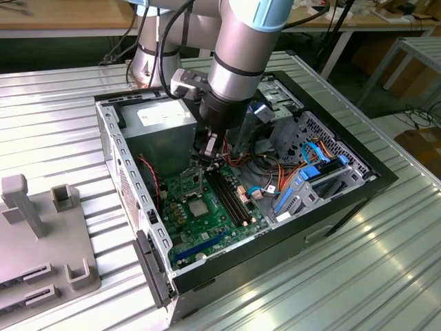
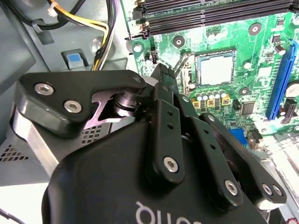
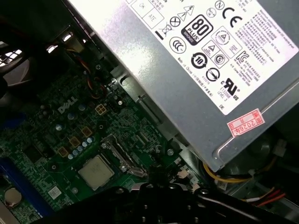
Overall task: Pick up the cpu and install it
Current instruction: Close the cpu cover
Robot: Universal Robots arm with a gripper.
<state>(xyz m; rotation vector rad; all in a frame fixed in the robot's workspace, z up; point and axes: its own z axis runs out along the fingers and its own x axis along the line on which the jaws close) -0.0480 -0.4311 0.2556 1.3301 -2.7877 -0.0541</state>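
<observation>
The cpu is a small silver-grey square lying flat in its socket on the green motherboard inside the open computer case. It shows in both wrist views, cpu and cpu. My gripper hangs low inside the case, just behind the socket and apart from the chip. In the second wrist view the gripper has its black fingers drawn together, shut, with the tip beside the socket's thin metal lever. The lever is not pinched. The gripper tip also shows in the first wrist view.
A grey power supply box with a white label stands close beside the gripper. Black memory slots run beside the socket. Coloured cables and blue drive brackets crowd the exterior view's right. A grey fixture sits outside the case.
</observation>
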